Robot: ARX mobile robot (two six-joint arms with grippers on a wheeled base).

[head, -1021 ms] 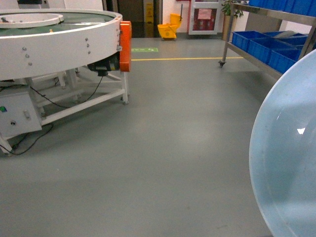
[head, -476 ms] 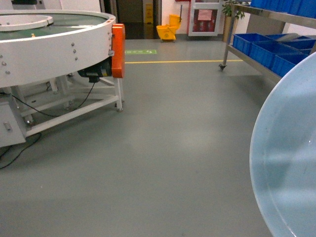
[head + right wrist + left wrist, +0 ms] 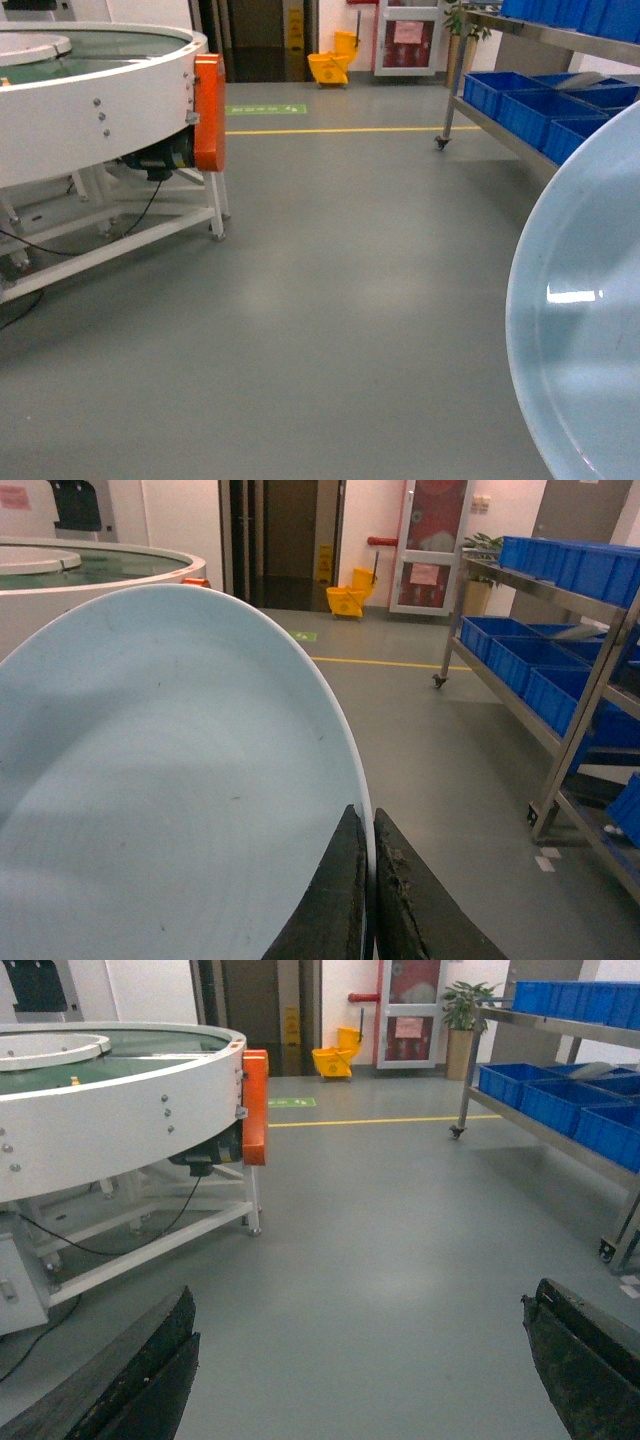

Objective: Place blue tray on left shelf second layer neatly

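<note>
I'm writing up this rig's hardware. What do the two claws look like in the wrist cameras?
Only the fingers show. The left claw has two broad black fingers with a rough, worn surface. The right claw has matching black fingers, tapered, with scuffed, gritty inner edges. No cables, markings or arm links are visible.

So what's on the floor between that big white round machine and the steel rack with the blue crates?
Only bare grey floor, crossed by a yellow line at the far end, separates the machine from the rack, seen in the head view.
</note>
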